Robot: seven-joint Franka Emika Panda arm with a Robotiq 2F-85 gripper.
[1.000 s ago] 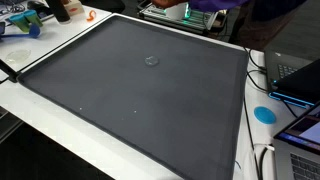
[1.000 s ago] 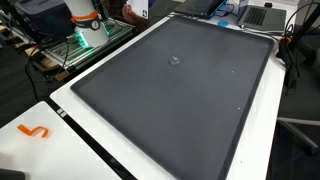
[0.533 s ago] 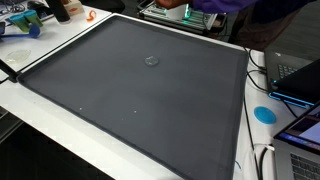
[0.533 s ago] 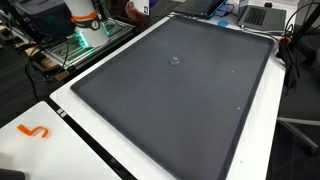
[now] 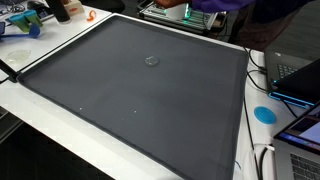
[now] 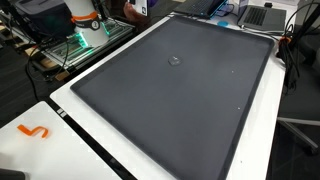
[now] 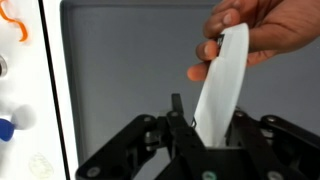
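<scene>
Left edge of the wrist view: white tabletop [image 7: 20,85] with an orange curled hook [image 7: 14,32] lying on it, then the dark grey rectangular mat [image 7: 120,60] filling the middle. Right of centre, the black two-finger gripper [image 7: 207,135] comes up from the bottom edge. A thin white rounded-edge flat piece [image 7: 222,85] stands nearly upright, leaning slightly, with its lower end down between the gripper's fingers. Far right, a bare human hand [image 7: 255,30] pinches the top of that piece. We cannot tell whether the fingers press on the piece or merely flank it, because the linkage hides the contact. Change over the last second: the gripper has begun closing. Both exterior views match their earlier frames, with the mat and the small clear round object [image 5: 151,61] [image 6: 175,60] lying on it unmoved. We read this as a handover, with the piece steadied from above by the hand. View differences: only the wrist view clearly shows gripper, hand and white piece. The exterior views show little of these, but they give the whole mat and, at the top edge of one, a purple sleeve [image 5: 215,6].
</scene>
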